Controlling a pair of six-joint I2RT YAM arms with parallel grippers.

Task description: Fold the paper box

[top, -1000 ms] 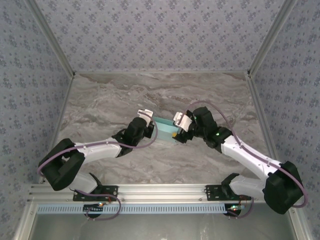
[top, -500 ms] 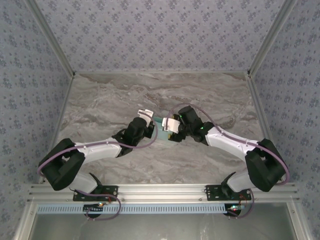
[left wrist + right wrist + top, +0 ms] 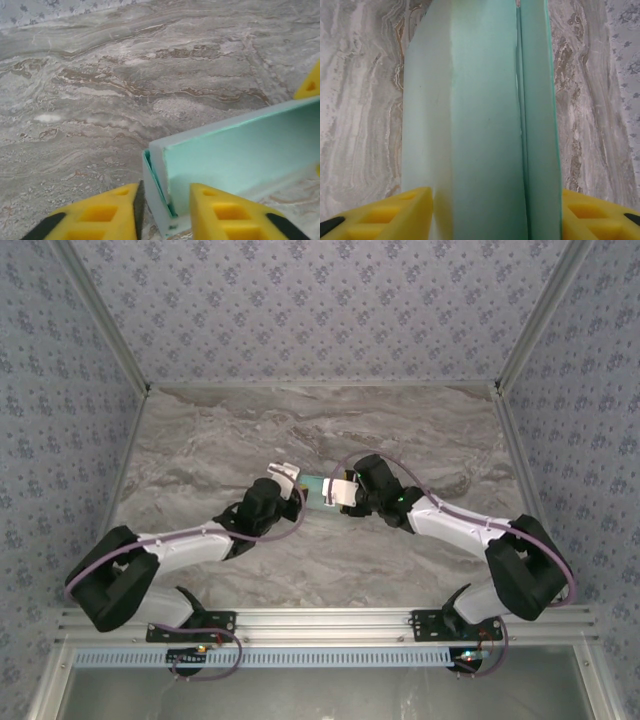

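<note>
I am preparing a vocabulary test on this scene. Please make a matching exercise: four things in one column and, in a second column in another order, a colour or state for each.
Column one
1. light turquoise thin-card paper box
2. left gripper with yellow fingers
3. right gripper with yellow fingers
4. marble-patterned table

Column two
A. jaws straddle the box's full width
B. grey with brown veins
C. mint green, between both grippers
D. jaws open around one thin end wall

Pairs: 1-C, 2-D, 3-A, 4-B
</note>
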